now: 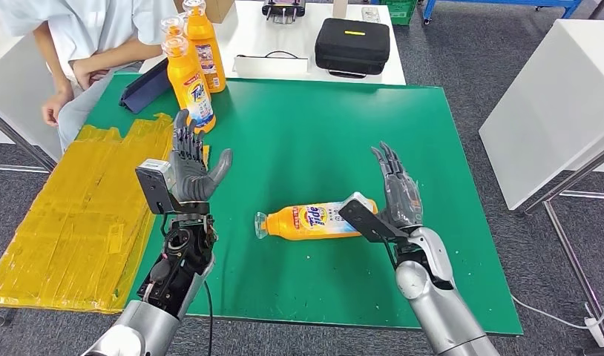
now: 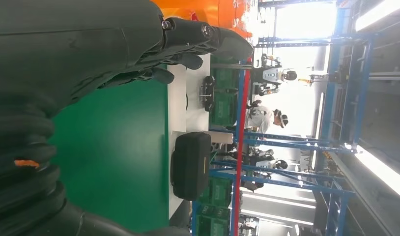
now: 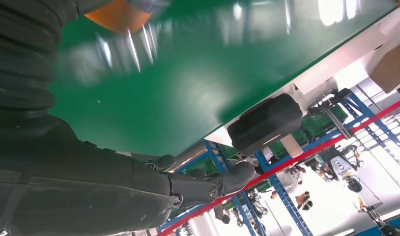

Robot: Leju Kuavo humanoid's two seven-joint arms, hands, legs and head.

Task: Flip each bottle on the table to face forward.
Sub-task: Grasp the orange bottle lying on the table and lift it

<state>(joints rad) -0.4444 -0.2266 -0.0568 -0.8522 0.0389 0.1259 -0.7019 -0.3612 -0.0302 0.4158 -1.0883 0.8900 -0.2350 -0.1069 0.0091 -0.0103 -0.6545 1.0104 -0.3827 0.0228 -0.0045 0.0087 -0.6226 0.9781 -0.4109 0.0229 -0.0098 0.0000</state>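
An orange Tide bottle [image 1: 314,221] lies on its side on the green mat [image 1: 321,133], below the right hand [image 1: 394,194], and both that hand and the left hand [image 1: 191,169] hold nothing, fingers wide.

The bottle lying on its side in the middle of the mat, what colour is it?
Orange, with a clear cap; the lying bottle shows best in the head view.

I'm in a robotics lab or workshop hall: blue steel racking [image 2: 286,147] holding green crates [image 2: 222,189], humanoid robots [image 2: 274,76] parked behind, bright ceiling strip lights [image 2: 380,167], green-covered tabletop [image 1: 321,148], black equipment case [image 1: 352,46].
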